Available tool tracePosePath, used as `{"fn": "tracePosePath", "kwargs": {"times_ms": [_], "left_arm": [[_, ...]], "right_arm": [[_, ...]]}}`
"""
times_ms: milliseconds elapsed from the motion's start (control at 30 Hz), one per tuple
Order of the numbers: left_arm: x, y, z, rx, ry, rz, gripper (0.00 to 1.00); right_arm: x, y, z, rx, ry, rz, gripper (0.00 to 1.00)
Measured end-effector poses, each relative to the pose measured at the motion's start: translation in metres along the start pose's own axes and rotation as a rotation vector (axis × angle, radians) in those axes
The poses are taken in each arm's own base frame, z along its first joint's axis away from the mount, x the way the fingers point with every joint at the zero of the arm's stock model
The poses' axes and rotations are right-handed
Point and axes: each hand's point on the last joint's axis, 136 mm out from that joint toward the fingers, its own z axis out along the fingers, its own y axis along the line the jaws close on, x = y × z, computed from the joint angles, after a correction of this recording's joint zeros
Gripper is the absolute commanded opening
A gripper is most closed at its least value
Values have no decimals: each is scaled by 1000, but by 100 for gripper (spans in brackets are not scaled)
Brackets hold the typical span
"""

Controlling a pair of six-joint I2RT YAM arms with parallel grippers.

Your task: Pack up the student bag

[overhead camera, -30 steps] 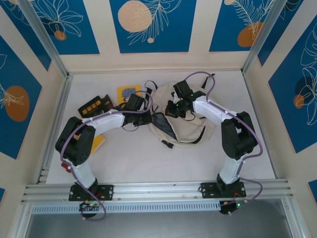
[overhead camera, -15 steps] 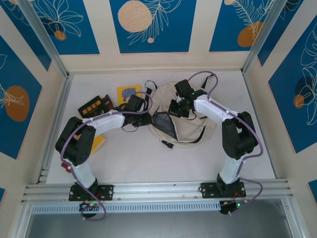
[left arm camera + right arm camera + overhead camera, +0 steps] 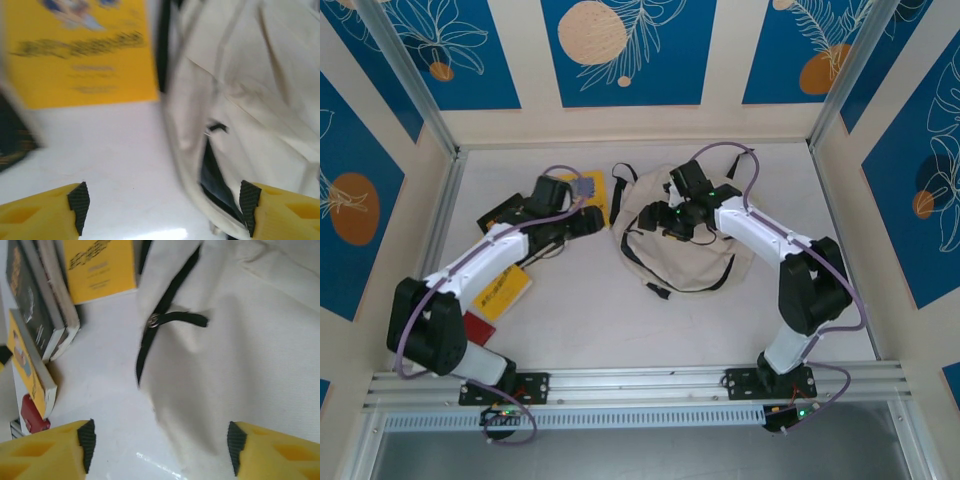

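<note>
- The large cream soft fabric backpack with black straps (image 3: 692, 262) lies mid-way across the white surface (image 3: 620, 330).
- Left end effector (image 3: 162, 204): fingers apart, empty, just beside the backpack.
- Right end effector (image 3: 159, 444): fingers apart, empty, over the backpack.

Cream walls (image 3: 730, 60) carried blue panels (image 3: 660, 70) with orange circles and white leaves. The white table (image 3: 600, 320) sat inside aluminium rails (image 3: 640, 382), evenly lit, perhaps from overhead.
</note>
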Motion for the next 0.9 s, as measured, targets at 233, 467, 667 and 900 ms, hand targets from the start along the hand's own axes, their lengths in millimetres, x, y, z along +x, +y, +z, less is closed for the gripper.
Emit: {"fn": "tracePosePath", "kwargs": {"times_ms": [233, 467, 667, 900], "left_arm": [[14, 123, -13, -262, 13, -236, 94], [48, 179, -43, -391, 16, -368, 94], [68, 191, -32, -419, 88, -390, 88], [81, 196, -10, -410, 168, -403, 81]], "right_arm": [[18, 31, 8, -49, 18, -47, 84], [42, 53, 44, -112, 112, -47, 84], [53, 63, 71, -139, 186, -23, 84], [42, 78, 76, -172, 186, -16, 84]]}}
